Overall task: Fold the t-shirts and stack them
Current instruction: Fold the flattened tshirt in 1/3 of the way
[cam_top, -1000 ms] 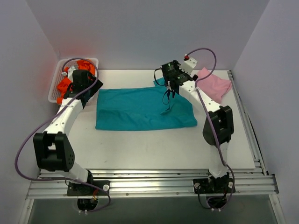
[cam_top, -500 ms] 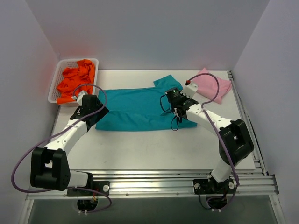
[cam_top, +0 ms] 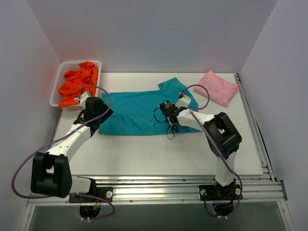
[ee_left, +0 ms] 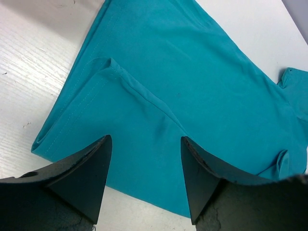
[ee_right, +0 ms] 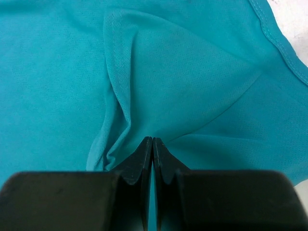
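Note:
A teal t-shirt (cam_top: 134,113) lies spread flat across the middle of the table, one sleeve sticking out at its back right. My right gripper (cam_top: 169,119) sits low near the shirt's front edge. In the right wrist view it (ee_right: 152,140) is shut on a pinched fold of teal cloth (ee_right: 144,96), with creases running into the fingertips. My left gripper (cam_top: 97,118) hovers at the shirt's front left corner. Seen from the left wrist it (ee_left: 146,139) is open, with only the teal shirt (ee_left: 173,86) and the table beneath it. A folded pink t-shirt (cam_top: 219,87) lies at the back right. Orange t-shirts (cam_top: 77,85) fill the basket.
The white lattice basket (cam_top: 54,94) stands at the back left corner, against the left wall. White walls close in the table on three sides. A metal rail (cam_top: 159,185) runs along the near edge by the arm bases.
My right gripper came down from the back right to the shirt's front edge and shut on the cloth. My left arm swung from the basket to the shirt's left corner.

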You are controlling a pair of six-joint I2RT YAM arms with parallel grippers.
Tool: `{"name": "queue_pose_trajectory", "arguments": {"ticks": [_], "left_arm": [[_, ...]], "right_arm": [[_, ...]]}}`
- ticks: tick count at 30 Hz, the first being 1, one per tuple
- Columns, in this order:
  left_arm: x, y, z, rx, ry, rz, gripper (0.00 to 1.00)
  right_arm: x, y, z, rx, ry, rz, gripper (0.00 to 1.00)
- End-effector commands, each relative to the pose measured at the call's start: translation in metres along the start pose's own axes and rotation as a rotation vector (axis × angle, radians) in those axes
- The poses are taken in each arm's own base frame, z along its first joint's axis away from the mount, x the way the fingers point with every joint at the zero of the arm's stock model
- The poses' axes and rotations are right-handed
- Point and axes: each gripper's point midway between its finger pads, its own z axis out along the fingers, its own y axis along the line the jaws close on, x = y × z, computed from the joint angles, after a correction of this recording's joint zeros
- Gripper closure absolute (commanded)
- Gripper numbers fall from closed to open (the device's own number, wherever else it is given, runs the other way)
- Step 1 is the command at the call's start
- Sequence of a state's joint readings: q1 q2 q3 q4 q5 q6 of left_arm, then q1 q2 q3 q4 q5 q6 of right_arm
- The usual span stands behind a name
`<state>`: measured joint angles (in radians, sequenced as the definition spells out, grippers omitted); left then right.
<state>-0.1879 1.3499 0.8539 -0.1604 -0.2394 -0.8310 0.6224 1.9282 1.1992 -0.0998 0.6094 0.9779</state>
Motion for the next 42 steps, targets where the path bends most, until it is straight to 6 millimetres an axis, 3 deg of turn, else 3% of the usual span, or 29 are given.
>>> {"name": "queue_pose_trajectory", "arguments": {"ticks": [1, 6, 15, 19, 23, 24, 25, 26, 28, 29, 30, 31, 33, 34, 36, 37, 42], "left_arm": [[-0.017, -0.012, 0.000, 0.043, -0.063, -0.013, 0.33], [-0.018, -0.015, 0.001, 0.049, -0.066, -0.014, 0.33], [-0.023, -0.003, -0.001, 0.011, -0.091, -0.002, 0.33], [-0.026, -0.001, -0.004, 0.012, -0.107, -0.002, 0.33], [-0.024, -0.004, -0.013, 0.028, -0.113, -0.018, 0.35], [-0.022, -0.004, -0.014, 0.027, -0.114, -0.021, 0.35], [-0.022, -0.004, -0.017, 0.027, -0.118, -0.029, 0.35], [-0.019, -0.008, -0.023, 0.038, -0.117, -0.024, 0.35], [-0.015, -0.007, -0.030, 0.020, -0.121, -0.034, 0.35], [-0.013, -0.007, -0.037, 0.024, -0.124, -0.038, 0.35], [0.002, -0.008, -0.042, 0.014, -0.096, -0.018, 0.34], [0.004, -0.006, -0.045, -0.006, -0.109, -0.042, 0.33], [0.026, 0.003, -0.050, -0.029, -0.079, -0.023, 0.30], [0.030, 0.010, -0.050, -0.051, -0.086, -0.046, 0.30], [0.048, 0.028, -0.046, -0.089, -0.060, -0.056, 0.28], [0.054, 0.033, -0.044, -0.101, -0.049, -0.063, 0.27], [0.080, 0.052, -0.030, -0.133, 0.002, -0.083, 0.26]], "right_arm": [[-0.015, 0.003, 0.001, 0.029, -0.044, 0.044, 1.00], [-0.006, 0.014, 0.013, 0.029, -0.024, 0.029, 1.00], [-0.002, 0.061, 0.035, -0.028, -0.003, 0.036, 1.00], [-0.026, 0.079, 0.035, -0.065, -0.057, 0.017, 1.00], [-0.072, 0.092, 0.007, -0.126, -0.147, 0.028, 0.97], [-0.080, 0.084, 0.002, -0.104, -0.181, 0.027, 0.87], [-0.088, 0.080, -0.005, -0.099, -0.206, 0.033, 0.56], [-0.108, 0.075, -0.023, -0.109, -0.243, 0.050, 0.41], [-0.118, 0.046, -0.035, -0.033, -0.296, 0.041, 0.15], [-0.135, 0.035, -0.053, -0.028, -0.330, 0.077, 0.11], [-0.133, 0.018, -0.057, 0.009, -0.340, 0.073, 0.09], [-0.136, -0.003, -0.063, 0.072, -0.361, 0.059, 0.08], [-0.146, -0.029, -0.082, 0.090, -0.388, 0.126, 0.07], [-0.130, -0.049, -0.079, 0.124, -0.365, 0.092, 0.07], [-0.127, -0.066, -0.088, 0.105, -0.345, 0.134, 0.07], [-0.109, -0.079, -0.081, 0.112, -0.315, 0.115, 0.07], [-0.065, -0.098, -0.061, 0.036, -0.152, 0.144, 0.07]]}}
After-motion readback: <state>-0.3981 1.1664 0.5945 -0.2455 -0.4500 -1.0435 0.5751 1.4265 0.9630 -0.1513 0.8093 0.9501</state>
